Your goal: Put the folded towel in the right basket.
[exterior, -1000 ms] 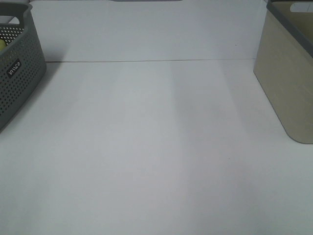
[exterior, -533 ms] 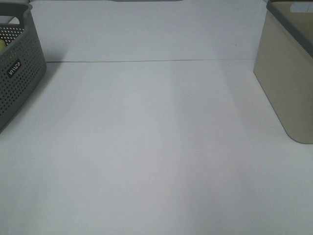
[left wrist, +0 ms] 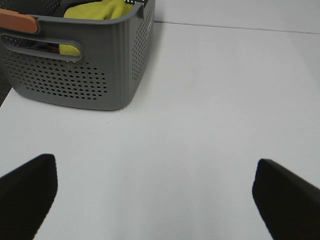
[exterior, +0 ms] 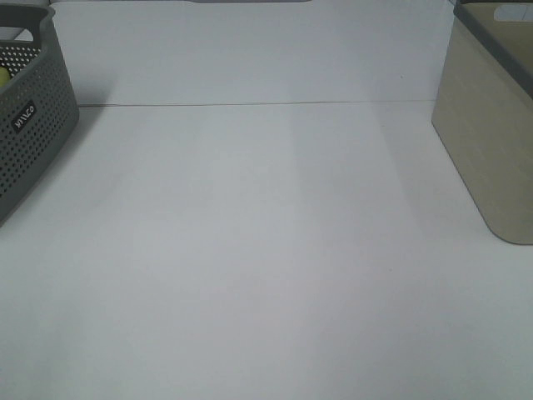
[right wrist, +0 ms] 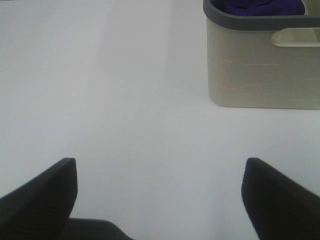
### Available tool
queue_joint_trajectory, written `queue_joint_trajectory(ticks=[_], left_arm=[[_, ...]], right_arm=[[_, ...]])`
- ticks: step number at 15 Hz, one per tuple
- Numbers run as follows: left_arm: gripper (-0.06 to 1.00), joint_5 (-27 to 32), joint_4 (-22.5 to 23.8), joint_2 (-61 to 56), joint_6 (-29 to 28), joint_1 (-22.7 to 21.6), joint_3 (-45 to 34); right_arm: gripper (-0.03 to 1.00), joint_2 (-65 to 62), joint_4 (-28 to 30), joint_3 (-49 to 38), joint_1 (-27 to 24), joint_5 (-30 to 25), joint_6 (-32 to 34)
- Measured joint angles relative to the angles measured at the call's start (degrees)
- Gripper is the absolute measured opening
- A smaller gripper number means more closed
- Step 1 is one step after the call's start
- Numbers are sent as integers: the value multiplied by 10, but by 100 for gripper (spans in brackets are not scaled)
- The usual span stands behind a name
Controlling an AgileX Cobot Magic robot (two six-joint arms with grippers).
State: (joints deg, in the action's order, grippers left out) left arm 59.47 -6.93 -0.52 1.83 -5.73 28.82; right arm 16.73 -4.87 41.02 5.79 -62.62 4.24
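white matte table (exterior: 266,250) fills the high view, smooth and bare in the middle, with a thin dark seam running across its far part and a white wall behind.

folded towel: a dark purple-blue cloth (right wrist: 260,7) lies inside the beige basket (right wrist: 260,65), seen only in the right wrist view. only its top shows above the rim; soft, bunched surface, folds cannot be made out.

beige basket: solid walls with a faint ribbed texture, rounded corners, a grey band round the rim and an oblong handle slot near the top. it stands at the right edge of the table in the high view (exterior: 491,133), where its contents are hidden.

grey basket (left wrist: 80,65): plastic, walls perforated with rows of small round holes, rounded corners, a slot handle and an orange piece at its rim. it holds a yellow cloth (left wrist: 97,10), crumpled, reaching up to the rim. it stands at the left edge in the high view (exterior: 29,117), bearing a small label.

left gripper (left wrist: 155,200): dark fingers spread wide, nothing between them, over bare table near the grey basket.

right gripper (right wrist: 160,197): dark fingers spread wide, nothing between them, over bare table, apart from the beige basket.
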Motion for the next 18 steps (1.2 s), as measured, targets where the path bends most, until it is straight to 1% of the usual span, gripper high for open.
queue_joint_trajectory(ticks=[3,5,8,12,18], left_arm=[[99,0,0,0,0,0,0],[99,0,0,0,0,0,0],[99,0,0,0,0,0,0],[99,0,0,0,0,0,0],[99,0,0,0,0,0,0]], right_arm=[[86,-111,10,-67,0,0,0],[86,-161,21,-99,0,-1,0],[86,-170,23,-106,0,-3,0],[86,-170,43,-120,0,14,0],[86,-170,45,-120,0,15,0]])
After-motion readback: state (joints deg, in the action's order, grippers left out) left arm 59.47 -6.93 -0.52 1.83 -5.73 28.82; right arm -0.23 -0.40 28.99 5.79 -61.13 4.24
